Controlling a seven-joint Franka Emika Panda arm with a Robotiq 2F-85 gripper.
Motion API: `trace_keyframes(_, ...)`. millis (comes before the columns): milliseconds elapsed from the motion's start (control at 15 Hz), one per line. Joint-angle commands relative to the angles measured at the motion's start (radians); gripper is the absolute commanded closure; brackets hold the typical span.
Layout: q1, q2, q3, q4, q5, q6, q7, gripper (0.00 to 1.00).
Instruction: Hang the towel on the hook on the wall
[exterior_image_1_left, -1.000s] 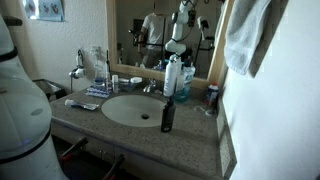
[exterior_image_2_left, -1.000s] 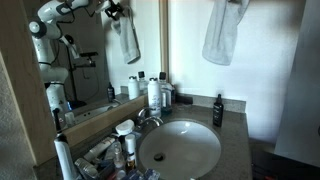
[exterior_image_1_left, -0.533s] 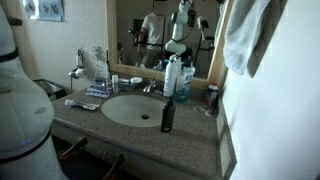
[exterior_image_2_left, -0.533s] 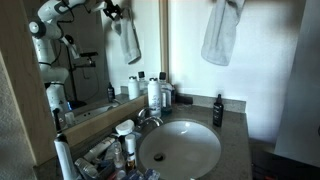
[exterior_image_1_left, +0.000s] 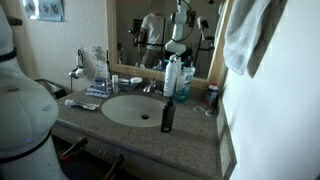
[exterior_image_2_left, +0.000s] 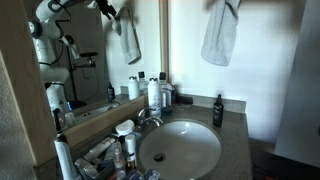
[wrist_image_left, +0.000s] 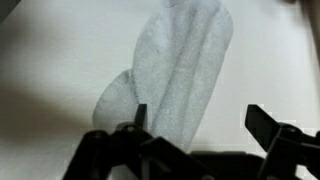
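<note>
The white towel (exterior_image_2_left: 220, 32) hangs flat against the plain off-white wall (exterior_image_2_left: 272, 70) above the counter's end. It also shows at the top right of an exterior view (exterior_image_1_left: 248, 35). The hook is hidden behind the towel's top. In the wrist view my gripper (wrist_image_left: 200, 120) is open and empty. Its two dark fingers stand apart in front of the towel (wrist_image_left: 185, 70), which lies on the wall (wrist_image_left: 60, 60) behind the left finger. I cannot tell whether a finger touches it. The gripper itself is out of both exterior views; the arm shows at the left of one, and the mirror (exterior_image_2_left: 60, 15) reflects arm and gripper.
A sink basin (exterior_image_2_left: 180, 148) sits in the speckled counter (exterior_image_1_left: 190, 145). A dark bottle (exterior_image_1_left: 167, 116) stands at the basin's edge. Several toiletry bottles (exterior_image_2_left: 155, 92) stand by the wood-framed mirror (exterior_image_1_left: 160, 30). A dark bottle (exterior_image_2_left: 217, 110) stands below the towel.
The towel still hangs in the same place on the wall. The arm's reflection in the mirror has moved a little away from the towel's reflection.
</note>
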Motion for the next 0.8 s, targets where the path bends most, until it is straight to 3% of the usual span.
trace_keyframes(0,0.056,-0.093,0.059,-0.100,0.023,-0.016,-0.059,0.00)
trace_keyframes(333,0.144,-0.254,0.133,-0.298,0.065,0.073,-0.025,0.00)
trace_keyframes(733,0.153,-0.403,0.206,-0.495,0.106,0.183,0.004,0.00)
